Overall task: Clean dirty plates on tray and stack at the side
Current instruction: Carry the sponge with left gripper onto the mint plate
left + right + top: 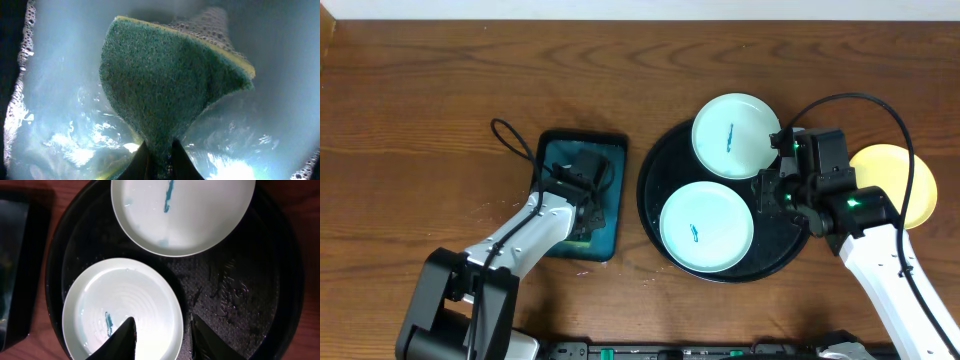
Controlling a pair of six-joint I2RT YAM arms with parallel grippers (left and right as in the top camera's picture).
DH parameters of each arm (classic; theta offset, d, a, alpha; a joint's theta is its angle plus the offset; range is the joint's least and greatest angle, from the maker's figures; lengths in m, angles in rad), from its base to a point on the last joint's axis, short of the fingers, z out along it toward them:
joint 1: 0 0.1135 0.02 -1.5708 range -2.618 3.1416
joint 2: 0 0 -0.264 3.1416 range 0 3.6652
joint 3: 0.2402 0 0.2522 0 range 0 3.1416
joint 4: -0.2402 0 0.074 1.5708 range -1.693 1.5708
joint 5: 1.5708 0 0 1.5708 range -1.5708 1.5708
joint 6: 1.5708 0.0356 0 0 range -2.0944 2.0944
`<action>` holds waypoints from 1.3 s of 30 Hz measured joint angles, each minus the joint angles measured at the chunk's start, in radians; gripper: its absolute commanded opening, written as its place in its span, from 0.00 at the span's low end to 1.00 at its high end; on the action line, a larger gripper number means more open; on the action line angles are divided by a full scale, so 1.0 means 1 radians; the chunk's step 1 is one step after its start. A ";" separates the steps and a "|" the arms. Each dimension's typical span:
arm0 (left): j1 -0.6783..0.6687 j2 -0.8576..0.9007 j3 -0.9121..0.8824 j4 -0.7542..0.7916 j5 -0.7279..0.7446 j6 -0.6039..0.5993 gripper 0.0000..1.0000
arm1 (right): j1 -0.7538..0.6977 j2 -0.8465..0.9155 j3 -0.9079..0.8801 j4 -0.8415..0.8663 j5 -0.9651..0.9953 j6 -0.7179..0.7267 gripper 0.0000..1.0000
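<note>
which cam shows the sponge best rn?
Left wrist: the sponge fills the frame, green face and yellow edge clear, pinched in the left gripper over sudsy water. Overhead: that gripper mostly hides it over the teal tray. Right wrist: no sponge in view.

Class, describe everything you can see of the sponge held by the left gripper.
The sponge shows a rough dark green scouring face, with a thin yellow foam layer along its upper right edge, where white suds cling. It looks wet and is bent, narrowing towards the bottom, where the left gripper pinches it between its fingers. Beyond it lies foamy water in the dark teal tray; whether sponge and water touch cannot be told.
</note>
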 measured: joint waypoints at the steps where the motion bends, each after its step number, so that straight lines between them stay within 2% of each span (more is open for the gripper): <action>1: 0.000 -0.005 0.000 -0.001 0.003 0.000 0.07 | 0.000 0.000 0.000 0.000 -0.002 0.000 0.33; 14: 0.002 -0.290 -0.010 -0.016 0.074 0.017 0.07 | 0.000 0.000 0.000 -0.011 -0.006 0.000 0.30; 21: 0.002 -0.302 -0.010 -0.054 0.096 0.036 0.07 | 0.000 0.000 -0.026 -0.013 0.003 -0.003 0.29; 26: 0.002 -0.302 0.014 -0.137 0.139 0.076 0.07 | 0.000 0.015 -0.068 0.003 0.015 -0.003 0.29; 35: -0.051 -0.302 0.132 -0.130 0.294 0.085 0.07 | 0.000 0.227 -0.126 0.076 0.009 -0.003 0.29; 39: -0.156 -0.302 0.132 -0.102 0.314 0.047 0.07 | 0.000 0.344 -0.129 0.172 -0.030 -0.019 0.20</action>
